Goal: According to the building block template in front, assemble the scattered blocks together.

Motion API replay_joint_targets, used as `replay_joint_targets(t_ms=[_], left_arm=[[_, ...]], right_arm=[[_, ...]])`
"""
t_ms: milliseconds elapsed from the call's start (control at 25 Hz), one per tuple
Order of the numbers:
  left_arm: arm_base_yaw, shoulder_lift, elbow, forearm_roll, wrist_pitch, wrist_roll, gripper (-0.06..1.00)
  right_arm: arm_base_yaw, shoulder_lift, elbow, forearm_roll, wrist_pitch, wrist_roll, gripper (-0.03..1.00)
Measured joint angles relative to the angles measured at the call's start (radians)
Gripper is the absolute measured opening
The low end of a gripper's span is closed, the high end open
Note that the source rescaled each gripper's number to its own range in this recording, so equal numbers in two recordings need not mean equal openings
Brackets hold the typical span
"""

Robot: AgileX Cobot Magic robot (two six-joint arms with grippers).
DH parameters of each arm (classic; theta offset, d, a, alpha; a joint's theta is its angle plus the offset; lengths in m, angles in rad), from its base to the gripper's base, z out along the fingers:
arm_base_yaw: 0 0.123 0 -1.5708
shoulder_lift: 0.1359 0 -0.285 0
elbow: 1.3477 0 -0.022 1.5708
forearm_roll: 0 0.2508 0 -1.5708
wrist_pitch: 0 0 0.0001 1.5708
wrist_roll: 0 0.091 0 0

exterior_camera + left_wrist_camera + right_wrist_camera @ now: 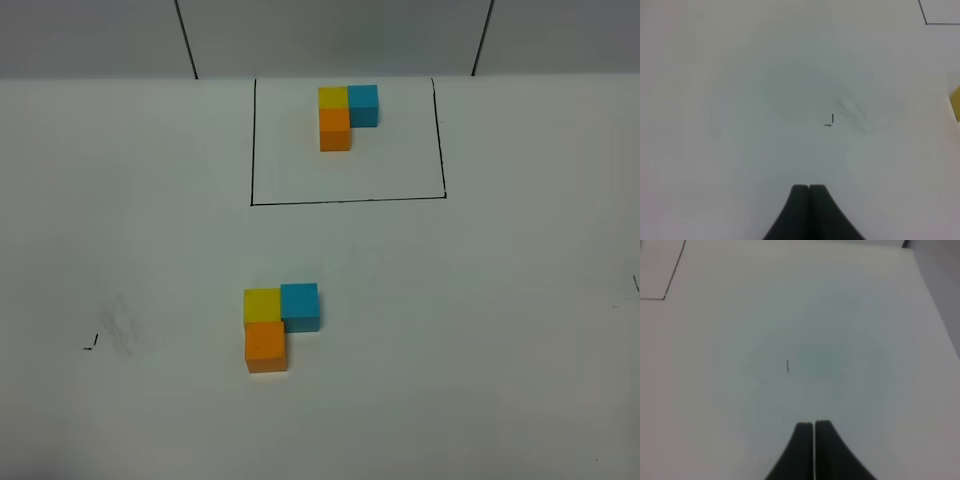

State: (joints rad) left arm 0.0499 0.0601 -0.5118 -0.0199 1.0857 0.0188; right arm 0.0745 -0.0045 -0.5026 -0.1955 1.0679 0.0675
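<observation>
- Even, diffuse overhead light falls on the white table [480, 330] in the high view, with no glare; corners darken slightly.
- The assembled cubes [278, 322] cast only short, soft shadows at their bases; colours read clearly, edges a little soft.
- Both wrist views are dimmer, with a greenish-grey cast and vignetting toward the edges.
- The left gripper [809, 188] and right gripper [814, 424] appear as dark, blurred, featureless silhouettes close to the lens.
</observation>
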Motion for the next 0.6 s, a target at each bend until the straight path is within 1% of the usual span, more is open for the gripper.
replay_joint_targets(t_ms=[600], left_arm=[[0.000, 0.000, 0.000, 0.000, 0.000, 0.000, 0.00]], right_arm=[[0.000, 0.000, 0.000, 0.000, 0.000, 0.001, 0.01]])
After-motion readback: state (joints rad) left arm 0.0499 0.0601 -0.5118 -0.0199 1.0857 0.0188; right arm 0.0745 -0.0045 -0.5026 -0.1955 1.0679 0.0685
